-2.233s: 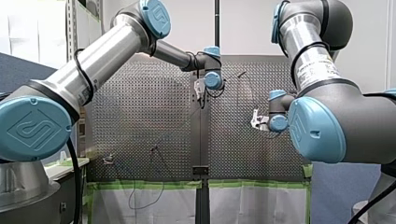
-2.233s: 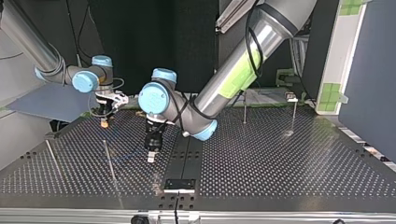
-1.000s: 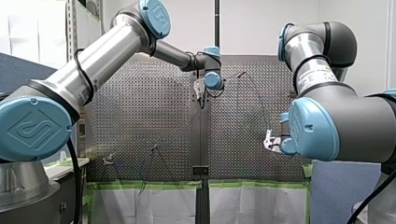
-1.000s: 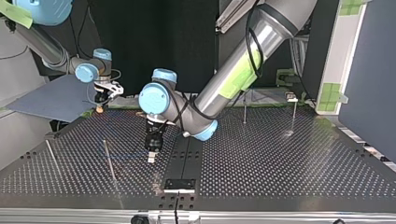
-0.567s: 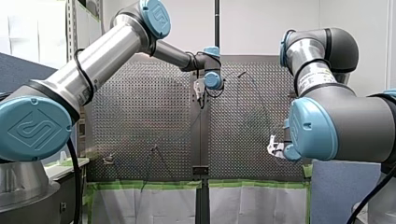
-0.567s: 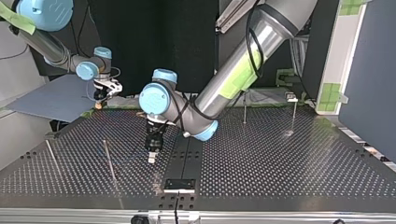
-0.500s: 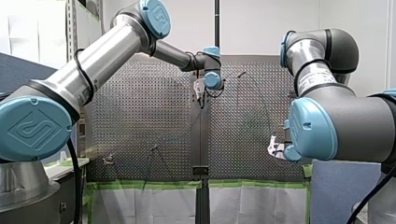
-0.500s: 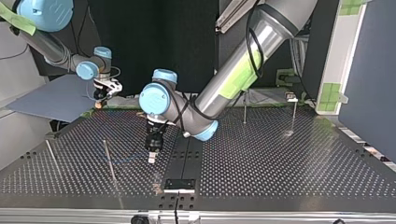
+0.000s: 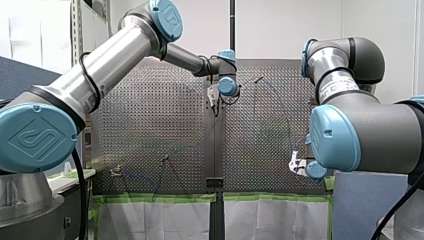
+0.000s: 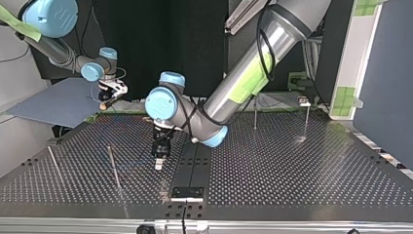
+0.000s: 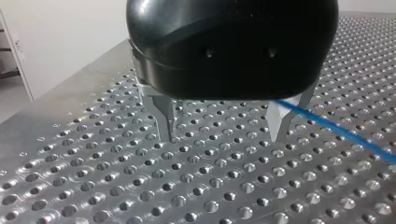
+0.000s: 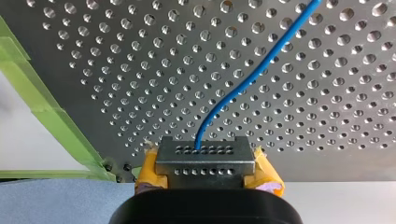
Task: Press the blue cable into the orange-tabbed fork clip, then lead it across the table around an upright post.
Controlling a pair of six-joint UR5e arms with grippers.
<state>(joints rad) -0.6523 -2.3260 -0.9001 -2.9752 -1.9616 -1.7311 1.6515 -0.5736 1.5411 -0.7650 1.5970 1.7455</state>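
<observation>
The blue cable (image 12: 243,84) is clamped by the right end effector (image 12: 205,150); the left end effector (image 11: 223,136) is spread open.

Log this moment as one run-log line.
left tool: open, low over table, blue cable passing beside it | right tool: shut on blue cable, at table edge

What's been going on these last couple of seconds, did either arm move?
My right gripper, shut on the blue cable, drew back to the far edge of the table at the top view's left, trailing the cable. My left gripper stayed put, open, near the middle.
</observation>
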